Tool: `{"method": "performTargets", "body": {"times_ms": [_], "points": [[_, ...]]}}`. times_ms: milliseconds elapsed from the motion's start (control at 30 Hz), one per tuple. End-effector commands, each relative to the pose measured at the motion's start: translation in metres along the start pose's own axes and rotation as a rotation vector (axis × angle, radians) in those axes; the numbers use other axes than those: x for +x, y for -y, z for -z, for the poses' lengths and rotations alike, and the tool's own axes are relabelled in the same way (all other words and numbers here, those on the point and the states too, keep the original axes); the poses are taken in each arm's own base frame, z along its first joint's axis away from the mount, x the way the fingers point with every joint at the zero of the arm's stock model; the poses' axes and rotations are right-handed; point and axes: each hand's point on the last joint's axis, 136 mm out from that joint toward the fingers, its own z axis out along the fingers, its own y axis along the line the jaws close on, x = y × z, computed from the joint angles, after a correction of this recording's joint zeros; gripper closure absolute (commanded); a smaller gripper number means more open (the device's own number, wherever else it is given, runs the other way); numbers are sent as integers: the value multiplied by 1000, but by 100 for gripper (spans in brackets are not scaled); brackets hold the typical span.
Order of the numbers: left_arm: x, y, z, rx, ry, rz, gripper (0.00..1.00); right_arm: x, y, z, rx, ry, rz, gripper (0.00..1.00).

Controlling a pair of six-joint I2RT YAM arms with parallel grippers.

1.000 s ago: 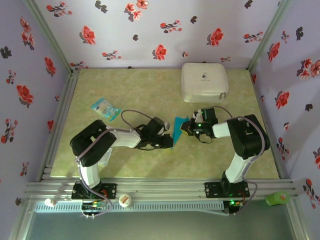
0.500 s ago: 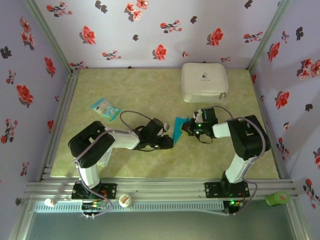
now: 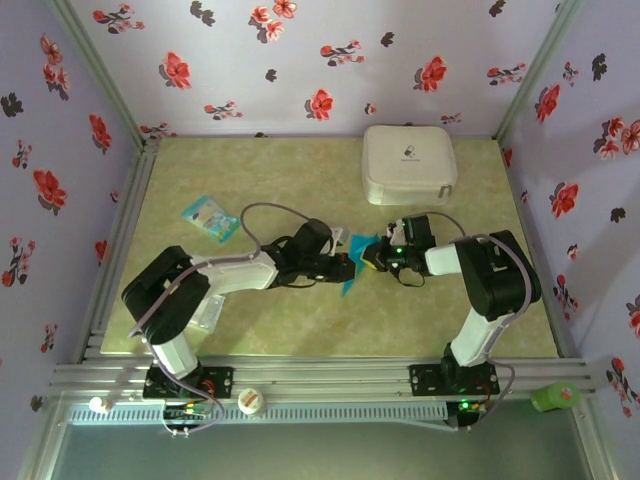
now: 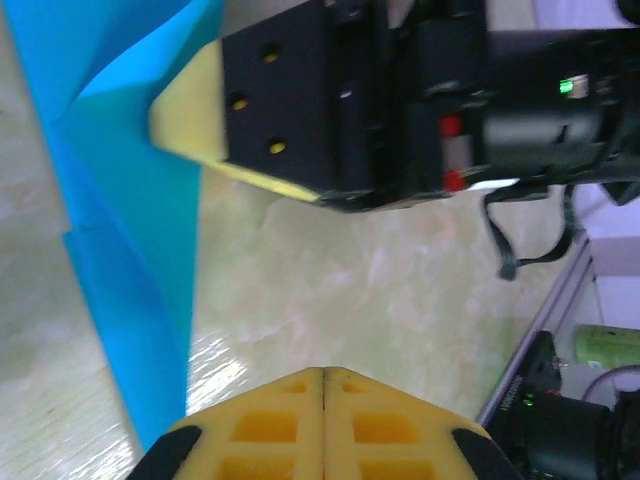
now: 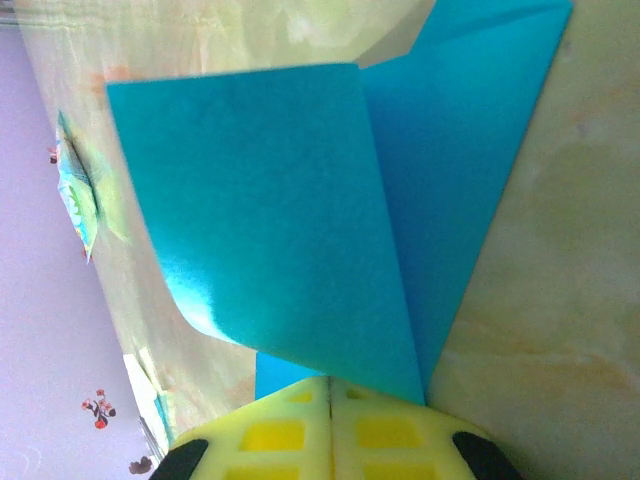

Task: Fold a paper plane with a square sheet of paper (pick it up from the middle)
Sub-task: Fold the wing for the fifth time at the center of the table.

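A: Claws?
B: Left claw point(image 4: 323, 388): shut, yellow pads pressed flat together, seam to seam. Tips are raised well over the table point(image 4: 380, 290), just beside the long edge of the teal paper point(image 4: 120, 240).
A: Touching it?
B: Can't tell from my wrist view. The paper's lower point runs in right next to my left pad.
A: Right?
B: Right claw point(image 5: 330, 392): shut too, seam closed. The tips are against the paper where a flap curls up off the layer lying flat under it. I can't tell whether a layer is nipped in the seam.
A: Where's the sheet overall?
B: Mid-table, between my two claws, which face each other tip to tip, close together. It's creased into layers, with a pointed end toward the near edge. Seen from my left wrist, the right claw's pad sits on the paper's edge.
A: Rest?
B: White case point(image 3: 408, 163) at the back right, well apart from the paper. Pale-blue printed packet point(image 3: 211, 218) flat on the left half of the table, beyond my left forearm.
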Motion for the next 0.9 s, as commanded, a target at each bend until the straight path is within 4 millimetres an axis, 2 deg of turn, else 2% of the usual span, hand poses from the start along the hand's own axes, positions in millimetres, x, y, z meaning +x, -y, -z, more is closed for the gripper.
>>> {"method": "performTargets", "body": {"times_ms": [0,267,600,867], "points": [[10,5,-21,30,-109,-29,94,9,35,1,139,-3,-65,93],[12,2,-43,45,-163,-14,93,11,36,2,143,-6,-68,93],[30,-24,-47,-37,-219,-4,93,11,38,3,148,-3,-70,93],[31,-40,-44,-104,-201,-17,93,13,39,2,151,-10,-71,93]]}}
